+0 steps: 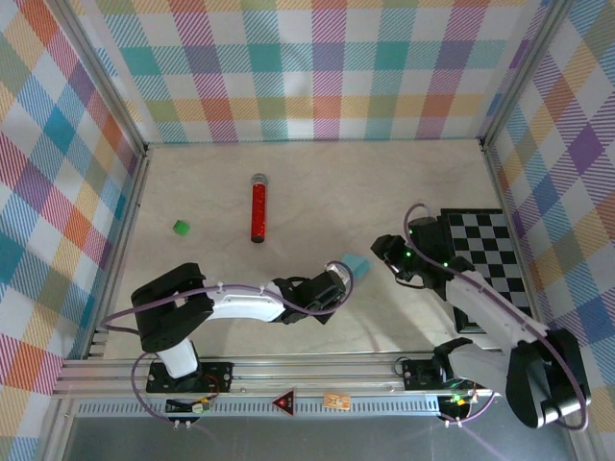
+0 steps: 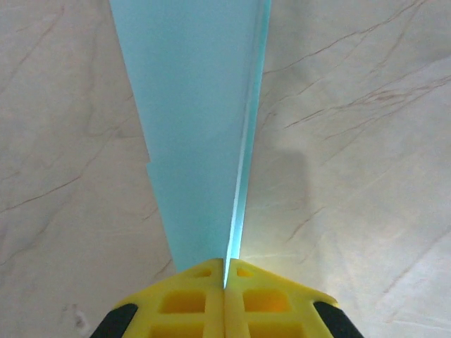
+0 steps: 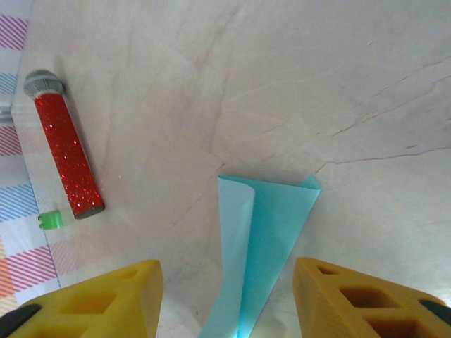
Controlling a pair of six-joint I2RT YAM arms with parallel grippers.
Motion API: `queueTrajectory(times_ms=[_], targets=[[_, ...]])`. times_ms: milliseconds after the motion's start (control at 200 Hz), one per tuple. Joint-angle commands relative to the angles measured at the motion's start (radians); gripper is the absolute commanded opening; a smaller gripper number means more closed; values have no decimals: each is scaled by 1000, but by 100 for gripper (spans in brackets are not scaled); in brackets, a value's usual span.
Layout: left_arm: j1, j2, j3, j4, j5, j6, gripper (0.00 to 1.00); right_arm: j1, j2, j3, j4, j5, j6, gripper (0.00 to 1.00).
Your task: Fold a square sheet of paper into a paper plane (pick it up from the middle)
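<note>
Top external view showed the left arm (image 1: 245, 305) reaching low across the bench (image 1: 317, 182) from its base towards the centre, its left fingers (image 1: 334, 280) pointing right. The right arm (image 1: 490, 307) stretched from the near right corner up and leftward, its right fingers (image 1: 389, 252) just beside the left ones. Between the two sat the folded paper (image 1: 356, 262), a small light cyan shape near the bench's middle.

Left wrist view showed the yellow left fingers (image 2: 211, 282) pressed together, pinching the narrow end of the folded paper (image 2: 190, 105), which widened away from them along a lengthwise crease.

Right wrist view showed the right fingers (image 3: 127, 289) spread wide, one on each side of the folded paper (image 3: 271, 225) and apart from it.

The bench was pale marbled stone. A red glittery tube (image 1: 258, 211) lay well beyond the arms, a small green block (image 1: 180, 228) to its left, and a black-and-white checkered board (image 1: 490, 259) lay at the right. Pastel plaid walls (image 1: 317, 67) enclosed three sides.
</note>
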Motion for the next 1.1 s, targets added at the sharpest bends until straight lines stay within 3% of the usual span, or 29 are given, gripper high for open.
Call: queueTrajectory(times_ms=[0,100,365,865,1095], targets=[[42,-28,-27,63,169,-42,7,-6,-70,-55,-61,69,-8,53],[74,-7,-22,74,267,-58,7,-6,-117,-95,-50,70,-1,54],[110,30,-10,83,354,-66,8,-7,-181,-146,-45,74,11,55],[168,99,25,95,527,-82,10,-8,-128,-162,26,21,18,54],[194,162,77,47,614,-90,11,-9,-75,-182,107,-66,-32,43]])
